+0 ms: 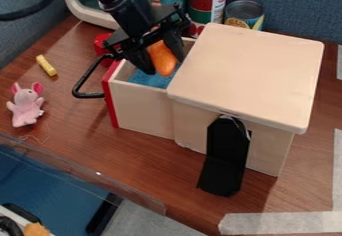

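- One pincer (163,63) holding an orange object (161,56) at the open drawer (140,105), over its blue lining (152,80)
- One wooden box (247,70) around the drawer's inner end
- Two cans (206,2) behind
- One pink plush mouse (27,106) near a yellow piece (46,65) on the tabletop (73,125)

The gripper (159,64) holds an orange object (162,58) over the open drawer (141,103) of a wooden box (248,70).
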Action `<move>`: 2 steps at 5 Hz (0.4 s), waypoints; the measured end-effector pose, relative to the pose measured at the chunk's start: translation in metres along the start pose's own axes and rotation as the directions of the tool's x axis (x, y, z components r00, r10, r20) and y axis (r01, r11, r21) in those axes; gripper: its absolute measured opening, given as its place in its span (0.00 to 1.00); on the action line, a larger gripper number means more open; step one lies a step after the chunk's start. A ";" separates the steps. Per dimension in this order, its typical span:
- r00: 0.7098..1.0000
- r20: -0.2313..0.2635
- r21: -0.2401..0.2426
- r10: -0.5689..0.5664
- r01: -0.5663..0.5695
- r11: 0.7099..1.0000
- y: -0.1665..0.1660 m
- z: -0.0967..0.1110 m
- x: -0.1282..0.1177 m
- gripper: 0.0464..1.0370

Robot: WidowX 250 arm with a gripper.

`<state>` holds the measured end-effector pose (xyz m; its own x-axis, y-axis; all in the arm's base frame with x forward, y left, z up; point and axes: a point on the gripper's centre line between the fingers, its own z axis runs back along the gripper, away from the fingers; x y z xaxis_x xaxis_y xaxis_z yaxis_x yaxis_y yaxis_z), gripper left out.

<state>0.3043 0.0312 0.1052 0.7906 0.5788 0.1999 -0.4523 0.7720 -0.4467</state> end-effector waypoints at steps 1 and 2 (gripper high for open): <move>1.000 -0.006 -0.008 -0.009 0.009 1.000 0.002 0.002 0.010 0.60; 1.000 -0.013 -0.003 -0.018 0.018 1.000 0.006 -0.002 0.014 0.67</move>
<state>0.3132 0.0430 0.1037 0.8037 0.5616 0.1970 -0.4369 0.7815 -0.4454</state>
